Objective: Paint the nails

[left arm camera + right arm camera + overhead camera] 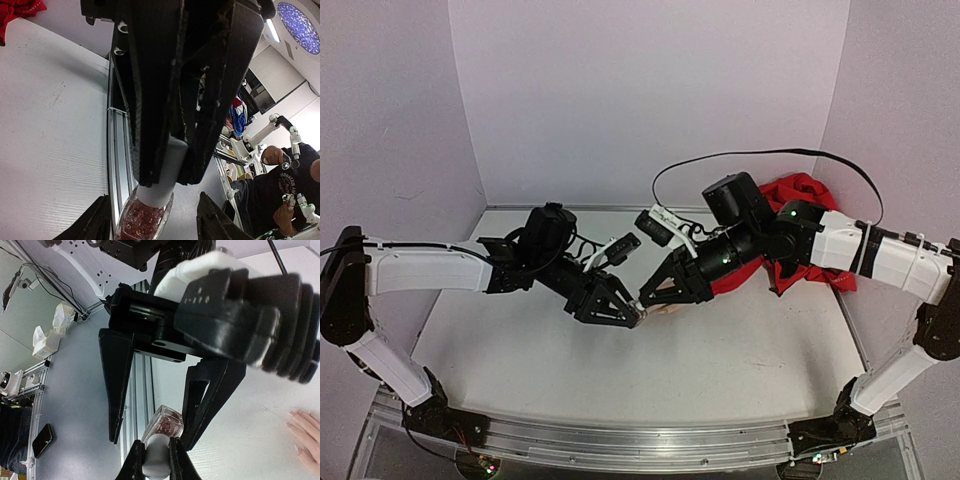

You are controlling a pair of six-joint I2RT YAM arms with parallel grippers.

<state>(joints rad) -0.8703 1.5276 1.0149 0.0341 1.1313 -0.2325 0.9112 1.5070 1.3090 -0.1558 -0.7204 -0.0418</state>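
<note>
We are only uncapping: right pincer (157,456) pinching the bottle cap (161,172), left pincer (155,225) hold unclear. Nails (293,413) at four o'clock are looking bare.

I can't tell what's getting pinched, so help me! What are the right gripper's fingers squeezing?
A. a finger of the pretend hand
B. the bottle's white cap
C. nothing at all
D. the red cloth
B: in the right wrist view the right gripper is shut on the white cap of the little bottle, while the mannequin hand lies off to the side, not touched by it.
</note>
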